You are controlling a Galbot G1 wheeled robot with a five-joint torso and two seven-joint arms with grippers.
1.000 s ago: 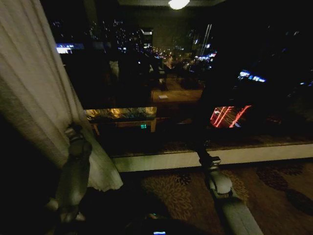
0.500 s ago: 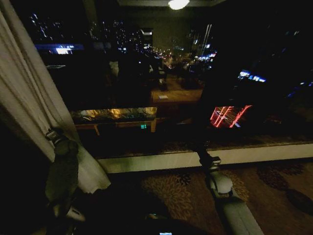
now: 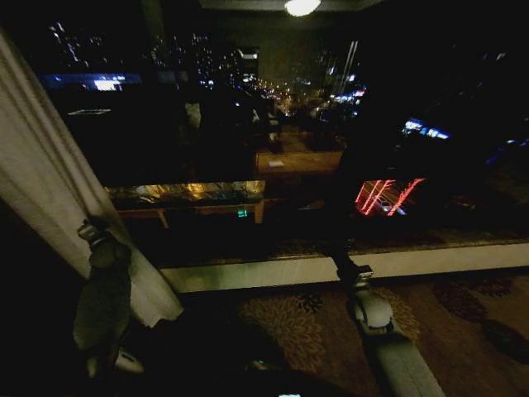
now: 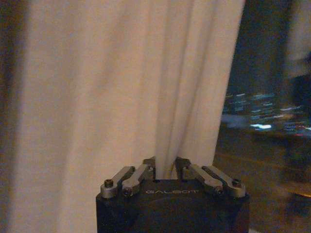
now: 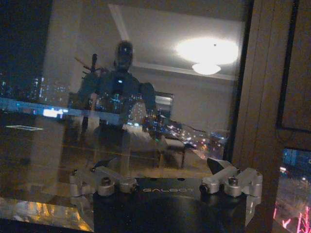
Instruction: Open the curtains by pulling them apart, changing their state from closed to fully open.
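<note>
— Leftward again: over the last second the left pincer point(image 4: 165, 167) has dragged the curtain point(image 3: 50, 215) further toward the window's left edge, baring more dark glass.

— Is it gripping?

— Yes, clamped on a fold of the cloth, which is pulled aslant, its folds gathering toward it. The right pincer point(image 5: 166, 182) stands spread apart, facing the window point(image 3: 289, 141).

— And the room?

— Patterned carpet point(image 3: 297, 322) below a pale sill point(image 3: 430, 260); city lights outside.
</note>
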